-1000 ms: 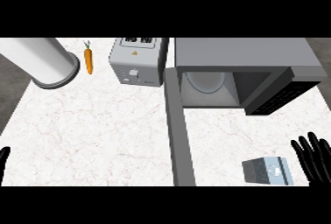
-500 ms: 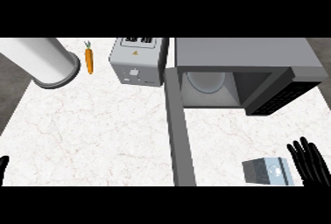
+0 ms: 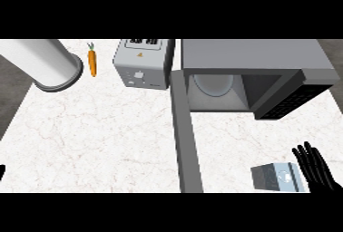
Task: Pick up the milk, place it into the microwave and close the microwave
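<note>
The right hand [image 3: 315,171], fingers straight and apart, stands just beside the milk [image 3: 275,177] at the tabletop's [image 3: 100,136] near edge, well apart from the open microwave [image 3: 254,54]. The carton looks light, stiff and smooth-sided. A hold across its opposite flat sides seems safest.

A grey toaster [image 3: 142,65] stands on the white marbled surface [image 3: 100,136]. An orange carrot [image 3: 92,62] lies between it and a white cylinder [image 3: 40,61].
</note>
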Controlling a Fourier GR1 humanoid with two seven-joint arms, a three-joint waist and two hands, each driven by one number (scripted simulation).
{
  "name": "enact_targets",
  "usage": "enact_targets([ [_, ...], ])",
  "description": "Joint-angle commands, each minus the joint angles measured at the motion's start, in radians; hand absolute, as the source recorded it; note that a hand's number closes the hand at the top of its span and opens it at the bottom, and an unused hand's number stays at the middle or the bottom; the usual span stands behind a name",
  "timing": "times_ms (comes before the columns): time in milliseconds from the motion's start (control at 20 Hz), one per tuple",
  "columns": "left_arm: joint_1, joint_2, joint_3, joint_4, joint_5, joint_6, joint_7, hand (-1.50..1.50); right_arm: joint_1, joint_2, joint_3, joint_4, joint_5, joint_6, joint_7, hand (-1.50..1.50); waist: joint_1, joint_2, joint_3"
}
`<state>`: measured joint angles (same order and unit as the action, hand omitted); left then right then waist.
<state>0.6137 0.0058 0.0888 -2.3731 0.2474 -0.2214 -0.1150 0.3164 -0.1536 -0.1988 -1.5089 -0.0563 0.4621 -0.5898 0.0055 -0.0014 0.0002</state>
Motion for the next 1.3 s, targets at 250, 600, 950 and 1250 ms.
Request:
enact_targets([
  [250, 0.042, -0.006, -0.06, 0.008, -0.041, 0.013, -0.045, -1.5, -0.108, 0.003, -0.034, 0.131, 0.04, -0.062, -0.03, -1.5, 0.001, 0.0, 0.0],
  [600, 0.033, -0.005, -0.024, 0.01, -0.013, 0.001, -0.022, -1.5, -0.228, -0.032, -0.078, 0.446, 0.181, -0.219, -0.174, -1.5, 0.004, 0.001, 0.0],
  [950, -0.031, -0.005, 0.026, 0.053, 0.001, -0.024, -0.026, -1.5, -0.344, -0.068, -0.069, 0.743, 0.172, -0.1, -0.33, -1.5, 0.008, 0.003, 0.001],
  [1250, -0.012, 0.006, 0.036, -0.032, 0.041, -0.005, 0.034, -1.5, -0.339, -0.105, 0.06, 0.662, 0.099, 0.219, -0.296, -1.5, 0.011, 0.001, 0.003],
])
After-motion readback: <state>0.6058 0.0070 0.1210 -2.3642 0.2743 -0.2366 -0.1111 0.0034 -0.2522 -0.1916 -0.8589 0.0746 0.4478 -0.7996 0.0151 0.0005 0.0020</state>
